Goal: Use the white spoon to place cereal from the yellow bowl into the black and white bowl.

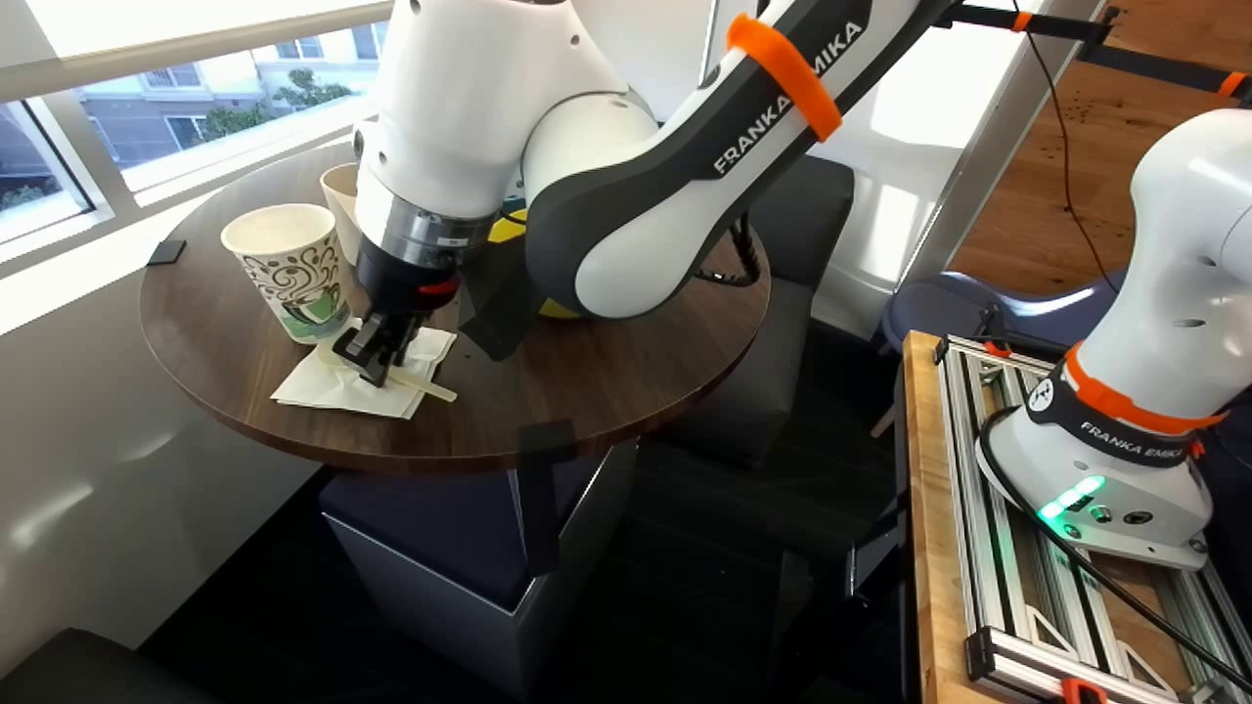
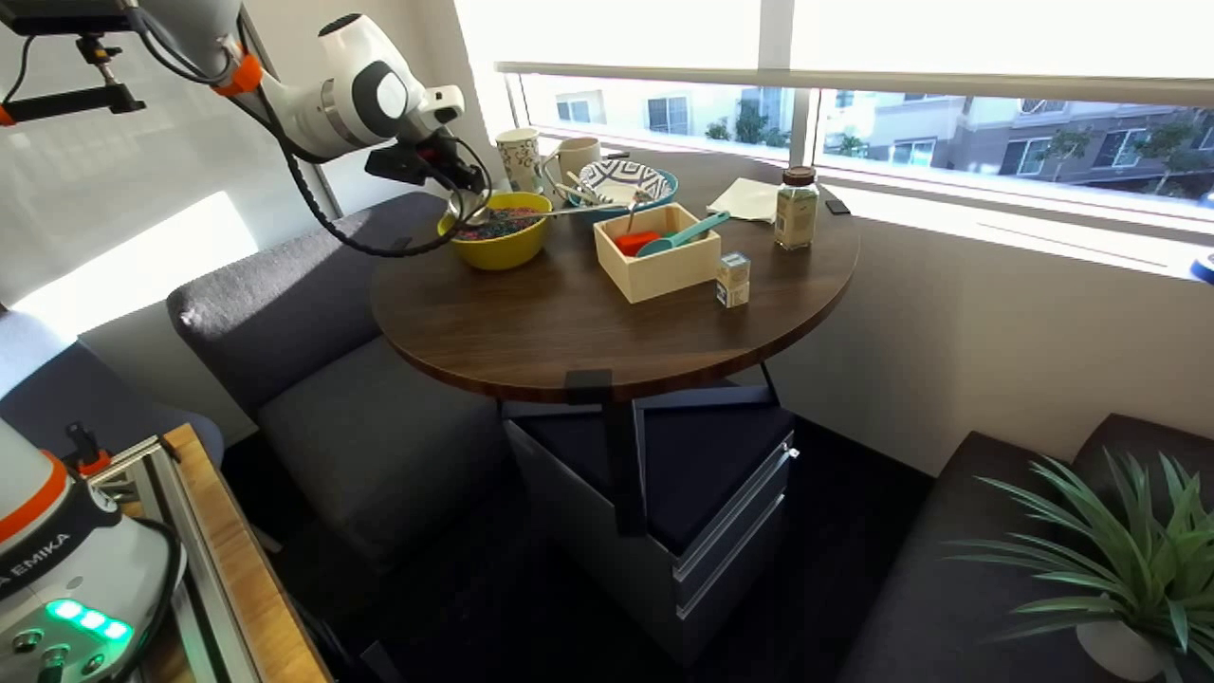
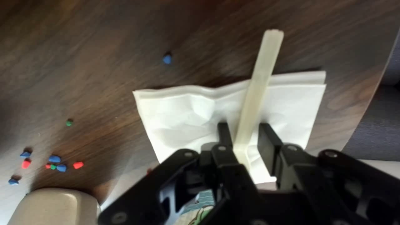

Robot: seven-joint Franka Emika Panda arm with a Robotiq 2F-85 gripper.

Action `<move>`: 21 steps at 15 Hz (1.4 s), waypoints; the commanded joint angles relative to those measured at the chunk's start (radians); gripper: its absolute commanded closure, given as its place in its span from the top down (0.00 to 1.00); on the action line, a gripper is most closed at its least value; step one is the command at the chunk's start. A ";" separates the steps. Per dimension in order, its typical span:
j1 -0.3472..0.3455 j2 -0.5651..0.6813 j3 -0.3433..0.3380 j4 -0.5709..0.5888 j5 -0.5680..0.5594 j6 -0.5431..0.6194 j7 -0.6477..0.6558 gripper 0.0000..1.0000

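The white spoon [image 3: 259,75] lies on a folded white napkin [image 3: 175,122], its handle end reaching past the napkin onto the wood; it also shows in an exterior view [image 1: 425,383]. My gripper [image 3: 243,131] is open, its fingers on either side of the spoon near the handle's lower part, with gaps visible. The gripper also shows in an exterior view [image 1: 367,360]. The spoon's head is mostly hidden by the gripper. The yellow bowl [image 2: 503,251] holds multicoloured cereal [image 2: 512,224] and a long-handled utensil. The black and white bowl [image 2: 624,175] stands beside it, with pale utensils at its rim.
A patterned paper cup [image 1: 293,279] stands close beside the gripper, with a beige mug [image 1: 341,200] behind it. Loose coloured bits [image 3: 54,159] lie on the table. A wooden box [image 2: 654,272] with utensils, a jar [image 2: 797,213] and a small box [image 2: 733,281] stand farther off.
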 commanded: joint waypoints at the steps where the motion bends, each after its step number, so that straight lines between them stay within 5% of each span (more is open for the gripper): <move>1: 0.016 0.019 -0.019 0.013 0.019 0.017 -0.015 0.26; 6: 0.015 0.010 -0.016 0.009 0.026 0.007 -0.014 0.00; 11: 0.005 -0.066 0.011 -0.037 0.085 -0.063 -0.004 0.04; 21: -0.063 -0.327 0.086 -0.096 0.203 -0.448 0.049 0.04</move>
